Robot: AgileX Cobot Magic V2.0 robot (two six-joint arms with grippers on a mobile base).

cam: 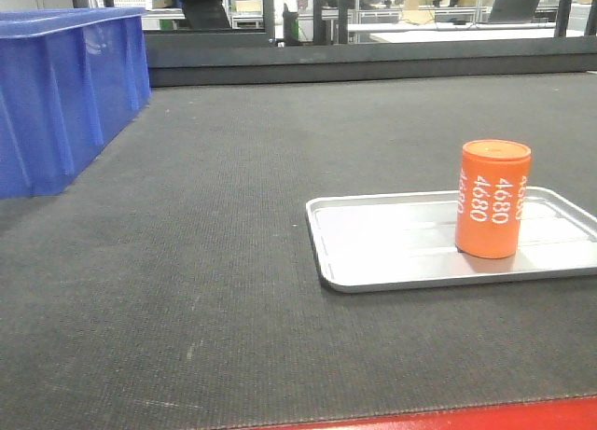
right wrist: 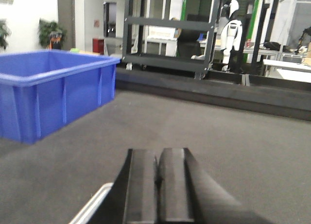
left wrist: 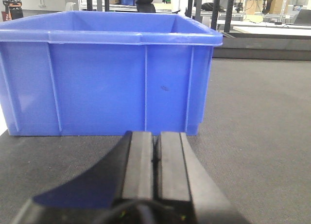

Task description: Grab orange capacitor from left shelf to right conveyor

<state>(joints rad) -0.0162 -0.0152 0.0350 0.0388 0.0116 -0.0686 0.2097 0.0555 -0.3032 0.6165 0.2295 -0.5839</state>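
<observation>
1. One capacitor (cam: 492,199) in the front view: orange, upright, "4680" in white down its side, standing in the right part of a shallow silver tray (cam: 373,262).
2. Tray lies flat on the belt (cam: 215,215), dark grey and textured, with a red edge showing at the bottom of the front view.
3. Blue bin (cam: 65,94) sits on the belt at far left, well apart from the tray.
4. Left gripper (left wrist: 156,158): jaws pressed together, nothing between them. Low over the belt, pointing at the bin's side wall, which is near.
5. Right gripper (right wrist: 158,178): jaws pressed together, holding nothing. A silver tray corner shows just below-left of it; bin off to its left.
6. Neither gripper shows in the front view; neither touches the capacitor.
7. Shelf not visible in any view.
</observation>
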